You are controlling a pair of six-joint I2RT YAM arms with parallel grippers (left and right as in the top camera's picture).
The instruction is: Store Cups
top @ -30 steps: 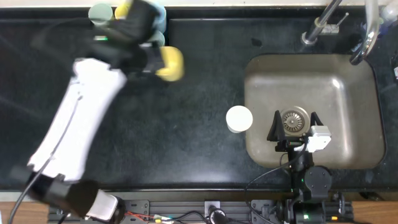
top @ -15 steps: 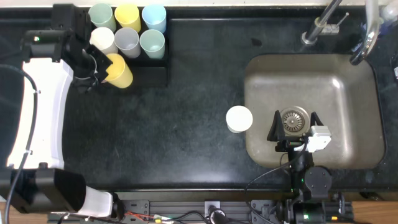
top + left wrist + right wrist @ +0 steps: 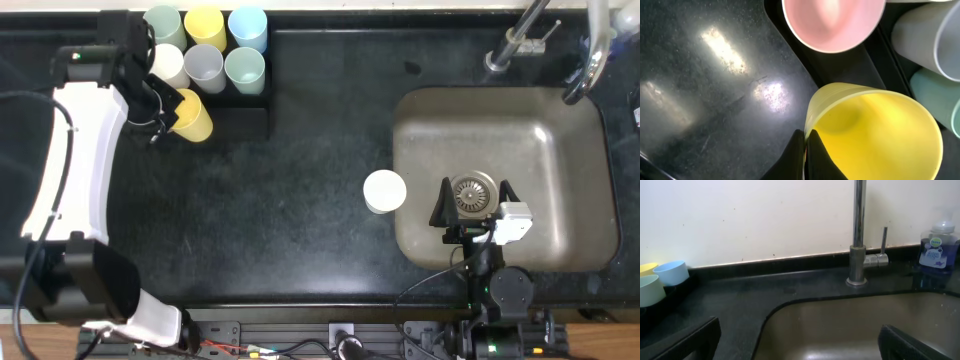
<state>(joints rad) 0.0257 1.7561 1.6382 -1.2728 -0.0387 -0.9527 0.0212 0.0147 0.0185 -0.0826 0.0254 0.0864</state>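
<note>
Black worktop (image 3: pixel 300 200), inset sink (image 3: pixel 560 130) (yellow cup (image 3: pixel 192 115) leftward)

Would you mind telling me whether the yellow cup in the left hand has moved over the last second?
Yes. The yellow cup went left, from the right end of the black tray to its left front corner.

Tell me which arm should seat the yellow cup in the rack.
Left. The left gripper is shut on the yellow cup at the rack; the right gripper is open over the sink, far off.
</note>
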